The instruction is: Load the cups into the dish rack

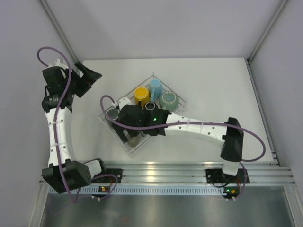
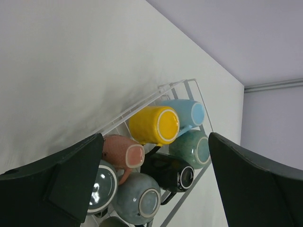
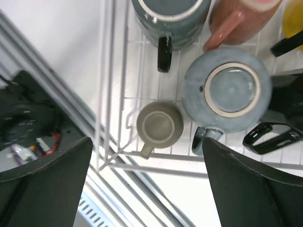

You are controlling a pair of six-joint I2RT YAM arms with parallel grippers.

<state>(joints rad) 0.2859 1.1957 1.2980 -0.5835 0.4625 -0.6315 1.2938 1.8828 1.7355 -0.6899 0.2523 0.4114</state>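
- R gripper (image 3: 147, 142): jaws spread wide, nothing held. It hovers over the dish rack (image 3: 105, 71), directly above the small olive cup (image 3: 160, 125).
- Olive cup: lower centre of R wrist frame, mouth-down in the rack, handle toward the rim. Blue-grey cup (image 3: 234, 90) just beside it on the right, also inverted, prob so they drain.
- Dark grey-green cup (image 3: 170, 14) and salmon cup (image 3: 241, 19): top edge of that frame, in the rack too.
- Top view, centre: yellow cup (image 1: 141, 94), lt blue cup (image 1: 155, 86) and teal-green cup (image 1: 168, 99) sit packed close on the rack's far side, I'd say so all fit.
- L gripper (image 1: 86, 80): upper left of top view, well apart from the rack, jaws wide, empty. Prob kept out of the R arm's way.
- No cup visible outside the rack, so I reckon loading is about done.
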